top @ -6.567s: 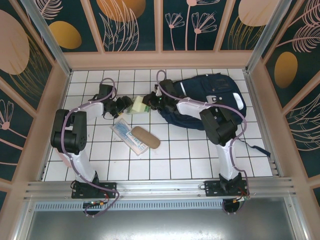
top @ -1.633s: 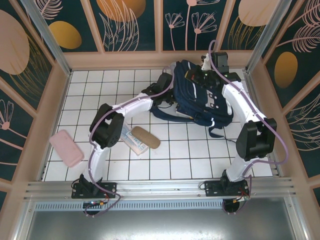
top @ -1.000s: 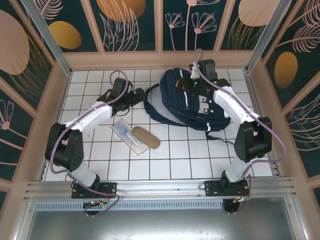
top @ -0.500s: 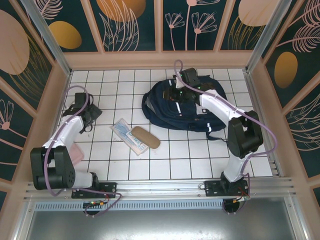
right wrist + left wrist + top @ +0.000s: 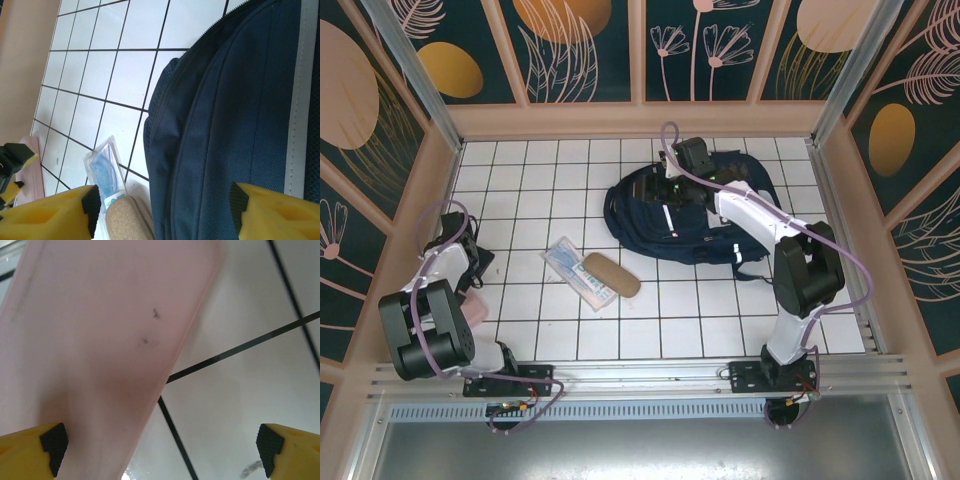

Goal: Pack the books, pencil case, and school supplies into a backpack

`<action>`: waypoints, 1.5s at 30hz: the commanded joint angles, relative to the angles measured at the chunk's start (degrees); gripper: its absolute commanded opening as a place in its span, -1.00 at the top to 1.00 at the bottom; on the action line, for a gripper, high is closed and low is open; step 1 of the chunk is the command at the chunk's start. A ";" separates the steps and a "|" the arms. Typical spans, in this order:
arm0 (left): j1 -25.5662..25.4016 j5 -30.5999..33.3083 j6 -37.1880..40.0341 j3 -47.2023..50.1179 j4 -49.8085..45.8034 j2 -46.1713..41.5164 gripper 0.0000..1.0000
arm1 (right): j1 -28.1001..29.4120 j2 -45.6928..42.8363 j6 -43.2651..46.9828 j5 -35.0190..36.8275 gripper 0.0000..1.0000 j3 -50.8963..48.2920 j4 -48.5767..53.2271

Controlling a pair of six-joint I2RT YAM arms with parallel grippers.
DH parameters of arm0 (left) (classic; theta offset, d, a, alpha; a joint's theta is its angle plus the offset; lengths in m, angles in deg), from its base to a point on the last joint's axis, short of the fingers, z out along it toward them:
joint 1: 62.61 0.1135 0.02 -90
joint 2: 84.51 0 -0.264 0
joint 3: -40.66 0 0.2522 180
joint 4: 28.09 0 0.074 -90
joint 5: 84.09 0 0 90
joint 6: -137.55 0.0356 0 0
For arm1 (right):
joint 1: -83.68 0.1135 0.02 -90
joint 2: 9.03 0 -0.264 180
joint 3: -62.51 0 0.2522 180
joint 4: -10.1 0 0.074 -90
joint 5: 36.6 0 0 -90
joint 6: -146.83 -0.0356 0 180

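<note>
The backpack (image 5: 695,215) lies slumped toward the far right of the white-tiled desk (image 5: 540,180). My right gripper (image 5: 672,186) hangs over its left edge with fingers spread wide, pinching nothing; whether they brush the fabric I cannot tell. My left gripper (image 5: 475,270) is spread fully above the pink case (image 5: 472,308) at the desk's left edge, one finger over the case and the other over bare tile. A clear packet (image 5: 572,270) and a tan case (image 5: 612,275) lie touching mid-desk. Dark flower-painted panels (image 5: 570,50) in pale wood frames wall the desk. Half a second ago my left gripper was farther back, away from the pink case.
</note>
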 commanded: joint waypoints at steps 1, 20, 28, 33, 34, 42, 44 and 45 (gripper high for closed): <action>0.28 -3.15 -0.90 1.48 1.46 2.89 -0.97 | 0.85 0.22 -0.55 0.42 -0.58 1.02 -1.92; -11.03 -30.76 -9.21 2.24 29.42 6.04 -0.84 | 3.66 5.93 -2.38 -0.46 -0.97 5.79 -2.54; -18.73 -32.45 -9.98 -8.57 32.32 15.05 -0.82 | 6.11 10.39 -3.77 -0.29 -0.97 10.70 -2.76; -20.55 -33.17 -9.09 -12.66 30.65 16.55 -0.82 | 7.74 13.47 -4.80 -0.16 -0.98 13.38 -4.35; -20.53 -32.41 -8.11 -12.74 29.66 15.80 -0.83 | 8.03 13.97 -4.86 -0.84 -0.97 13.46 -5.52; -19.74 -23.40 -5.57 -12.70 18.36 8.01 -0.74 | 9.42 21.02 -4.02 -3.07 -0.98 20.35 -7.35; -18.61 -21.83 -6.13 -9.37 18.06 6.05 -0.64 | 9.94 23.42 -3.01 -3.52 -0.89 23.42 -6.58; -17.92 -21.39 -6.35 -8.01 18.04 5.24 -0.57 | 10.06 24.64 -2.46 -3.75 -0.81 24.98 -6.00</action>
